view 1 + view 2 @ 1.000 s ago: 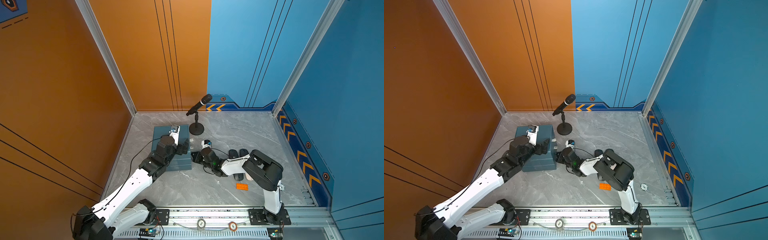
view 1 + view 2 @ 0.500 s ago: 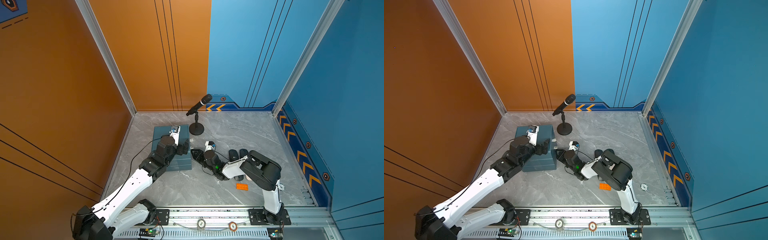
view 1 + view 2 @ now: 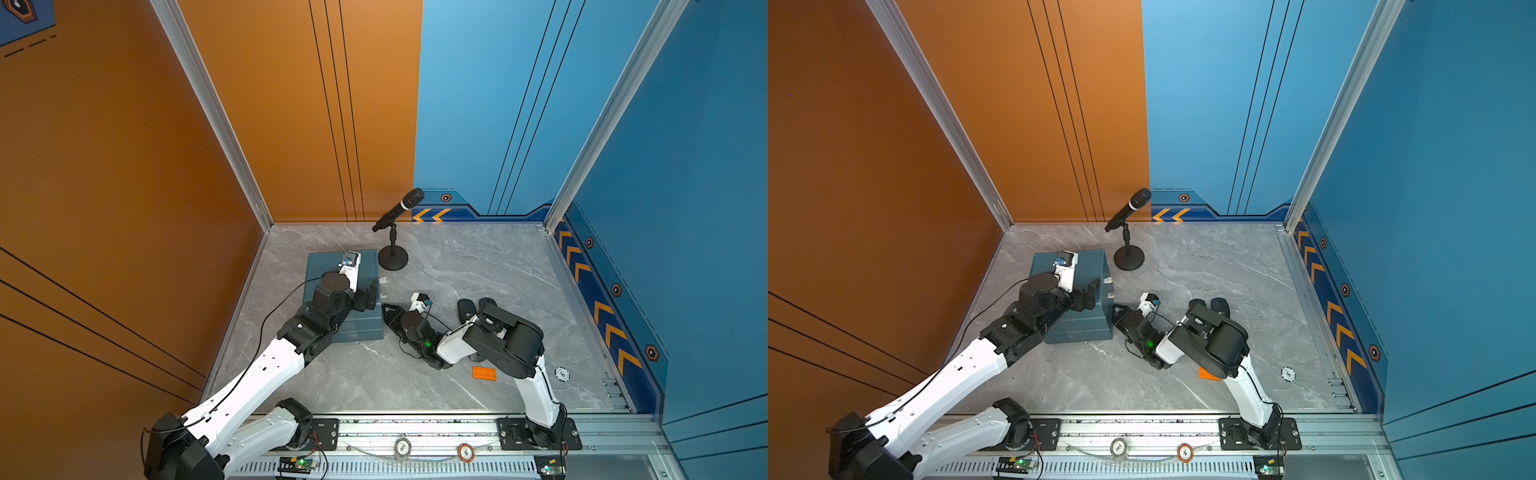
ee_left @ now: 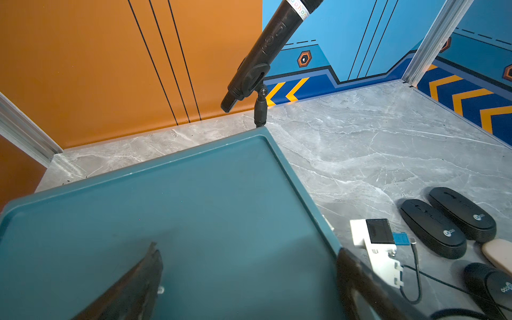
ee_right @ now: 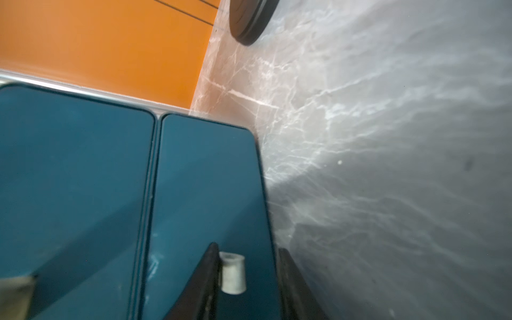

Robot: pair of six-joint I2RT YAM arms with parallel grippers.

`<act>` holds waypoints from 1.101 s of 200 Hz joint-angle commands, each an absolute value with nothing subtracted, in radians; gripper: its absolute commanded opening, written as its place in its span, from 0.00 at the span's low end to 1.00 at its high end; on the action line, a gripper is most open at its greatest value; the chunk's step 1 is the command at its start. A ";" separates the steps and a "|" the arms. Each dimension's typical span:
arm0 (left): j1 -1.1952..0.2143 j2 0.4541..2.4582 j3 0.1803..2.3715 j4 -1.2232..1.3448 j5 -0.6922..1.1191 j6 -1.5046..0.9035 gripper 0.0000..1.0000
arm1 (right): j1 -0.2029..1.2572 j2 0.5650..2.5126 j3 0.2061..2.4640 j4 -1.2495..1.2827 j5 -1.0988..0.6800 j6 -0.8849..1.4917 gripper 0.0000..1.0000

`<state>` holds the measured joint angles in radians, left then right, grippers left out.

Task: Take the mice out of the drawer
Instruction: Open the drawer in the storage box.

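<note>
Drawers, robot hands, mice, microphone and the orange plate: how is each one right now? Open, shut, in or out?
Drawers: both look shut.
Right hand: open around the knob.
White knob: inside the right hand, touched on one side.
Left hand: open, over the box top.
Black mice: out, lying on the table.
Cream mouse: out, on the table.
Microphone: tilted on its stand.
Orange plate: flat on the table.
</note>
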<state>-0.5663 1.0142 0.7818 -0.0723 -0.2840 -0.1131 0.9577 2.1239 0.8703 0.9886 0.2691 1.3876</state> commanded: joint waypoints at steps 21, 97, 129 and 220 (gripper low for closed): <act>-0.589 1.021 0.790 -0.155 -0.246 -0.126 0.98 | 0.980 2.186 0.896 1.095 0.347 1.425 0.33; -0.598 1.031 0.795 -0.164 -0.256 -0.125 0.98 | 0.984 2.211 0.920 1.178 0.350 1.443 0.29; -0.601 1.029 0.797 -0.167 -0.263 -0.123 0.98 | 0.986 2.230 0.941 1.171 0.346 1.460 0.25; -0.604 1.028 0.796 -0.167 -0.273 -0.114 0.98 | 0.996 2.254 0.951 1.176 0.354 1.479 0.00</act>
